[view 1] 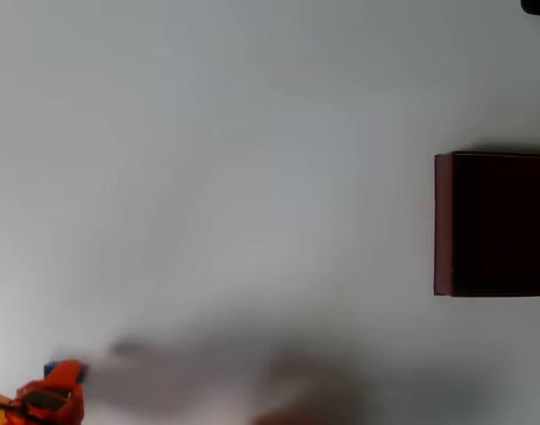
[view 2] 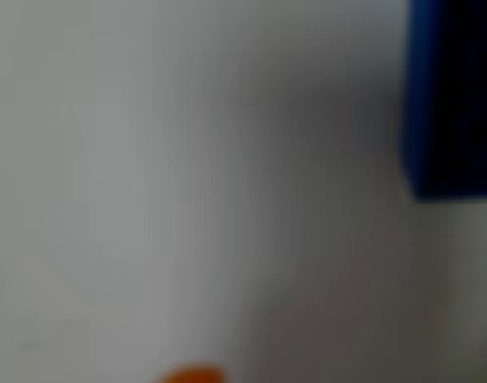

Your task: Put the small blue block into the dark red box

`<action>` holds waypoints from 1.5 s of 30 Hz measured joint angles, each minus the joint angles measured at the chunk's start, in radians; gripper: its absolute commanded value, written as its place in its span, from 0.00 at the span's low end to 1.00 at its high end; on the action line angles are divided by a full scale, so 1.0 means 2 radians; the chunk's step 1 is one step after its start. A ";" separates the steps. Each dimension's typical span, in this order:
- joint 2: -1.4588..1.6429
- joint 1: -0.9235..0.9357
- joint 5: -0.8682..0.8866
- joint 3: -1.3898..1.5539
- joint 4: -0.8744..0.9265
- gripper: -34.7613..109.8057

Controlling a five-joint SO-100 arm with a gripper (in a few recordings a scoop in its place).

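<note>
Hovering at the lower left corner of the overhead view, the orange plastic two-finger gripper (view 1: 62,382) sits right over the small bright blue rectangular block (view 1: 50,368), of which a thin sliver of blue peeks out at the gripper's upper left edge. Whether the fingers are spread, closed, or already pinching the block I cannot tell; the picture is too soft there and the gripper body covers the contact.

Close up in the wrist view, the blue block (view 2: 455,104) fills the upper right corner as a dark blue shape with straight edges and a squared corner, resting on the pale grey tabletop (view 2: 188,175). An orange bit of a fingertip (view 2: 192,375) shows at the bottom edge, well apart from the block in that picture.

The large square dark red box (view 1: 443,221), thin-walled with a nearly black inside, stands at the right edge of the overhead view, well apart from the gripper, with bare table between.

Judging by its look, the block is probably light, rigid and smooth-sided, so it should neither deform nor break, but it could slip or twist out if pinched near a corner. The safest hold seems to be across its two long flat faces, at mid-length, fingers squared to them. Being so small, it may also skid on the table if nudged by one finger first.
</note>
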 measured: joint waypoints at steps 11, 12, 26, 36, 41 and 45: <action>-0.069 0.006 -0.012 -0.051 -0.001 0.44; -0.071 0.006 -0.012 -0.054 -0.003 0.44; -0.103 0.010 -0.020 -0.064 -0.038 0.44; -0.109 0.012 -0.028 -0.044 -0.061 0.43; -0.110 0.012 -0.030 -0.034 -0.077 0.43; -0.110 0.012 -0.030 -0.021 -0.091 0.40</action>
